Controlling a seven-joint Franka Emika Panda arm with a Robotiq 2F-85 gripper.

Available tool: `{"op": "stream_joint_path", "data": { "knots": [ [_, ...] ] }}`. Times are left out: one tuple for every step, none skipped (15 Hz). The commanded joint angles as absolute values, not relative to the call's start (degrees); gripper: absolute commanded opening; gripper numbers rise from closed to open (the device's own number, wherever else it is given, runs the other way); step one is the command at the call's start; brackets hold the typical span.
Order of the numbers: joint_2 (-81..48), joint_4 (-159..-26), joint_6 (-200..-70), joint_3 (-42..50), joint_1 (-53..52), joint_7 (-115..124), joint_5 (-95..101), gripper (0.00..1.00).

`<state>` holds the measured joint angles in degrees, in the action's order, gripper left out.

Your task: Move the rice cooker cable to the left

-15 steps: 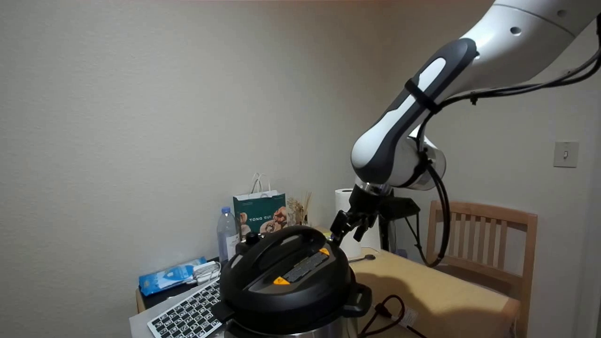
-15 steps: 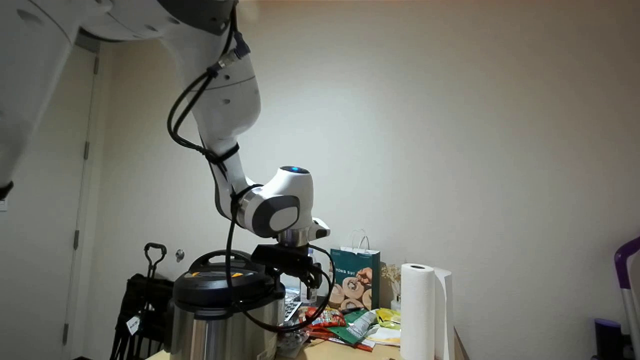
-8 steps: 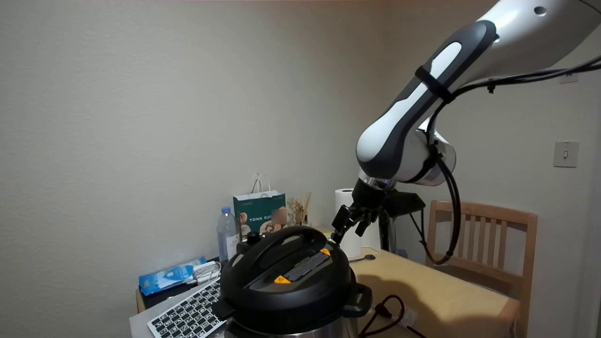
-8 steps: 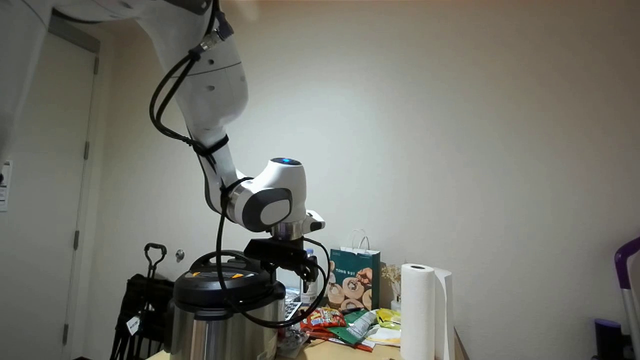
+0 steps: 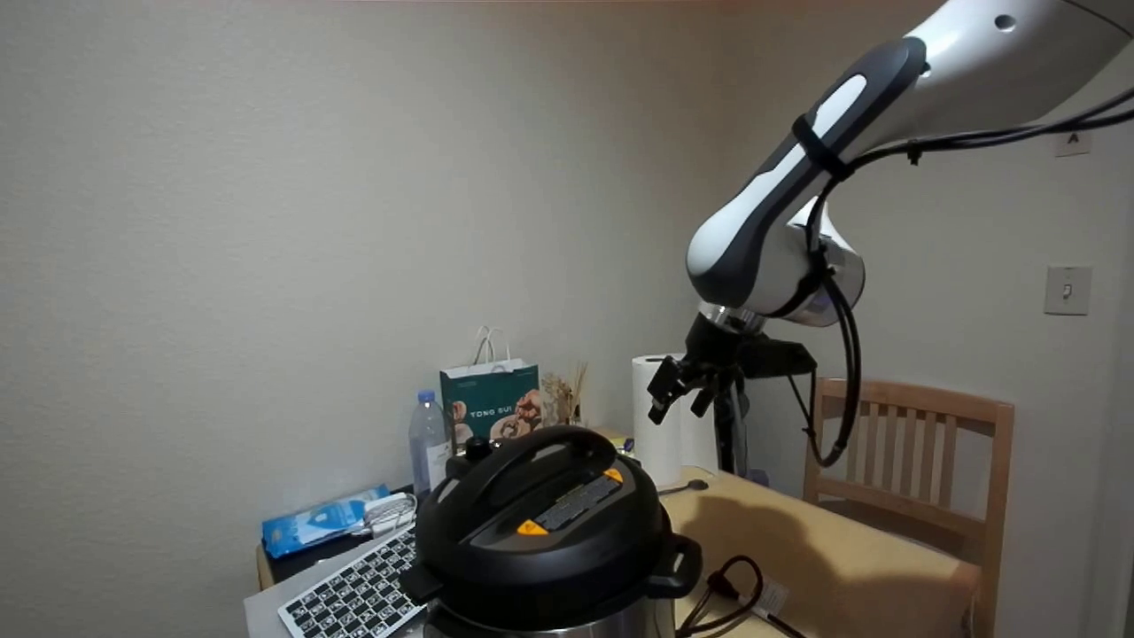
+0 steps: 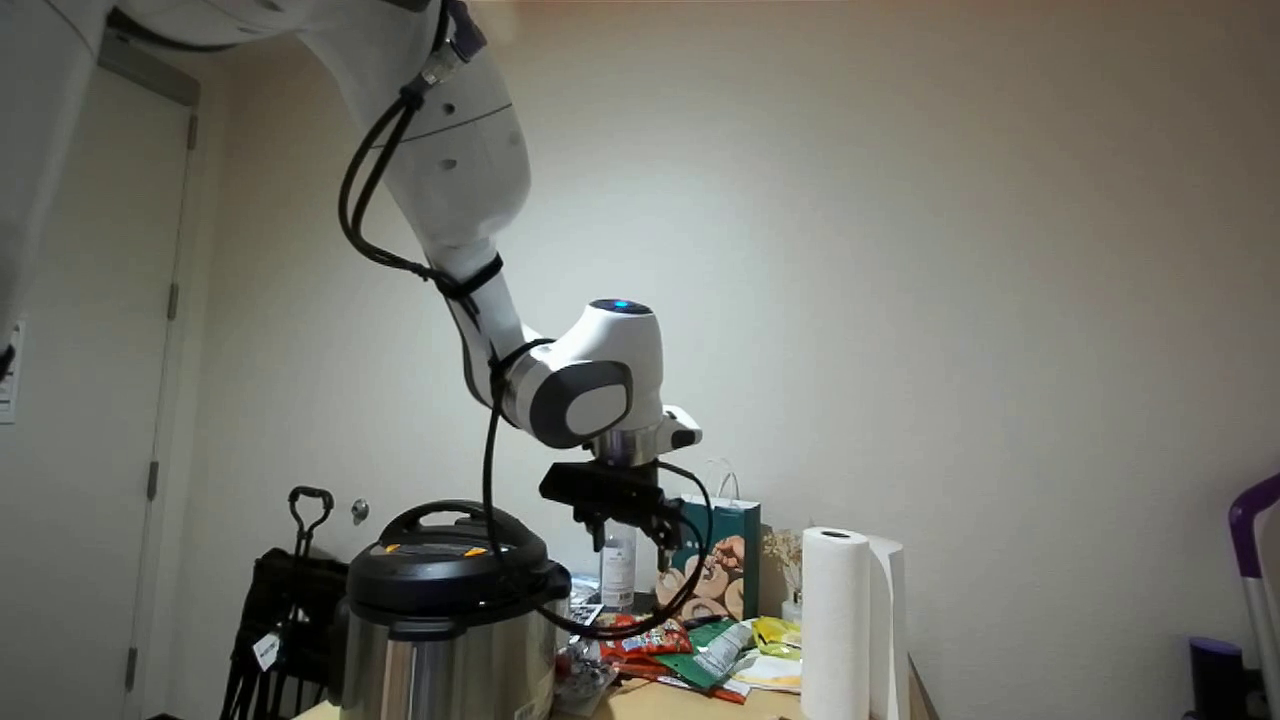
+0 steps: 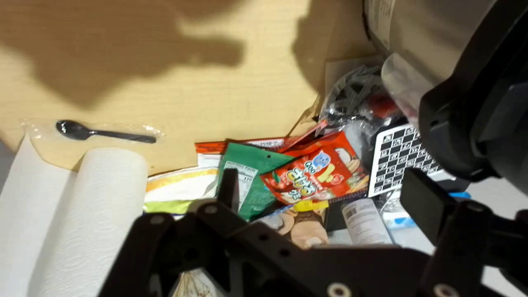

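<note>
The rice cooker (image 5: 549, 523), with black domed lid and silvery body, stands on the table in both exterior views and at the right edge of the wrist view. Its thin black cable (image 5: 723, 585) lies in a loop on the wood just right of the cooker in an exterior view; I cannot make it out in the wrist view. High over the table, behind the cooker and well away from the cable, my gripper (image 5: 679, 410) hangs in the air. Its fingers are spread wide with nothing between them, as the wrist view (image 7: 326, 187) shows.
Below the gripper lie snack bags (image 7: 313, 173), a bottle (image 6: 618, 570) and a green paper bag (image 6: 735, 530). A paper towel roll (image 6: 836, 620) stands nearby, beside a wrapped black spoon (image 7: 103, 133). A keyboard (image 5: 354, 585) is beside the cooker. A wooden chair (image 5: 921, 443) stands behind the table.
My gripper has risen and, in both exterior views, ended up farther right, clear of the cooker's lid. It stayed open. The cooker and its cable lie where they were.
</note>
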<state>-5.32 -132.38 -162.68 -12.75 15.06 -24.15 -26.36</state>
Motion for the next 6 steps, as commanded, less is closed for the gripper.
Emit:
{"op": "stream_joint_path", "data": {
  "knots": [
    [-3.0, -127.3, -156.7, -12.0, 18.3, -30.0, -32.3, 1.00],
    [-2.8, -125.9, -156.0, -11.8, 18.7, -31.4, -32.9, 1.00],
    [-4.3, -127.4, -158.4, -11.7, 17.7, -27.6, -29.9, 1.00],
    [-4.0, -126.3, -157.6, -11.5, 18.0, -27.8, -30.0, 1.00],
    [-4.1, -126.3, -157.6, -11.4, 18.0, -27.8, -30.0, 1.00],
    [-4.3, -126.4, -157.6, -11.4, 17.8, -27.8, -30.0, 1.00]
  ]
}}
